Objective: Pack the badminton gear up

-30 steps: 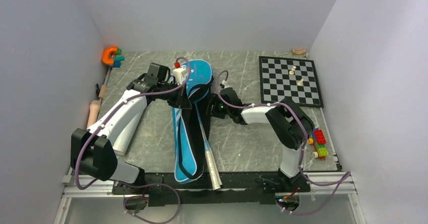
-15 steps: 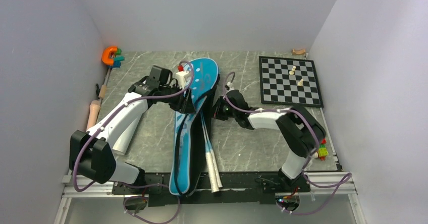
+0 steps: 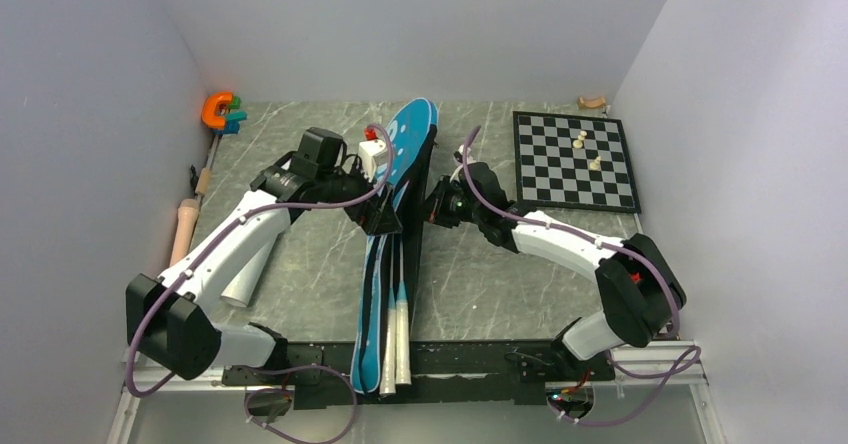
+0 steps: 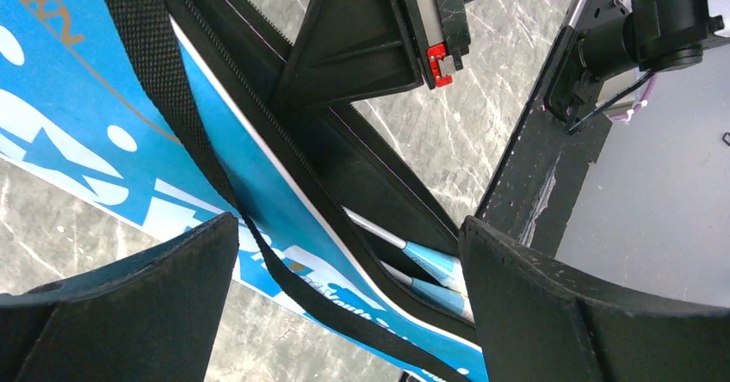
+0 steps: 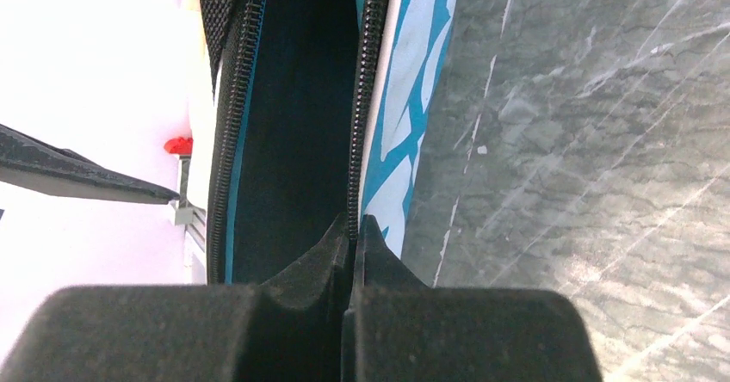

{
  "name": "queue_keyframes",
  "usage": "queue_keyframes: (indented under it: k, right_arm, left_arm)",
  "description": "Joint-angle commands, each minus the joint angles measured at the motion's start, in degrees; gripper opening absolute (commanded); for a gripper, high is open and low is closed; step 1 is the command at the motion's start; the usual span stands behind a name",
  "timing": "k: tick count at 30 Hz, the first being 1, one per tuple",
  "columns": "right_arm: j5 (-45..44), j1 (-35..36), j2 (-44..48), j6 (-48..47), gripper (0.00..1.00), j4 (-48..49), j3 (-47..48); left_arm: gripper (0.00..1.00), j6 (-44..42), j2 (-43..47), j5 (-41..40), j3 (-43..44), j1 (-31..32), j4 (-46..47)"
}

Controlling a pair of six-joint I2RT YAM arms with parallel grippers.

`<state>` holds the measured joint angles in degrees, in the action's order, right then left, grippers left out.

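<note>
soft, even light from above in the top view, with only faint shadows. left of the right gripper (image 5: 353, 224) the background burns out to white glare, and its fingers (image 5: 284, 313) are blurred. beyond the left gripper (image 4: 344, 227) the bag (image 4: 77, 98) is sharp; the nearest finger edges go soft.

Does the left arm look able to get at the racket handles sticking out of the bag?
Probably yes: the left gripper hangs open over the bag, and the racket handles lie uncovered toward the near edge, nothing across them.
</note>
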<state>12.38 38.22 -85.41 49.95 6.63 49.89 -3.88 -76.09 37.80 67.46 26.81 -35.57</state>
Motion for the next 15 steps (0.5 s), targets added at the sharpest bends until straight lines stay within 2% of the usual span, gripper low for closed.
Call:
queue_keyframes:
  k: [1, 5, 10, 12, 15]
  right_arm:
    - [0.21, -0.07, 4.74, -0.34, 0.0, -0.34, 3.99]
    - [0.29, 0.24, 5.85, -0.96, 0.0, -1.22, 4.23]
    - [0.63, 0.9, 6.06, -1.03, 0.0, -1.32, 3.9]
    - [0.62, 1.18, 5.69, -1.19, 0.0, -1.61, 4.05]
    - [0.42, 1.53, 5.72, -1.45, 0.0, -1.79, 4.08]
  left_arm:
    - [0.99, -2.65, 1.83, 2.54, 2.58, 0.7, 0.08]
    - [0.99, -2.77, 0.11, 2.3, 4.78, 0.7, 1.43]
    - [0.98, -0.17, -5.67, -11.27, 12.57, -1.65, 6.42]
    - [0.96, 1.77, -8.88, -10.26, 15.94, -3.66, 7.36]
    - [0.98, 0.66, -13.25, -2.21, 20.24, -4.8, 6.09]
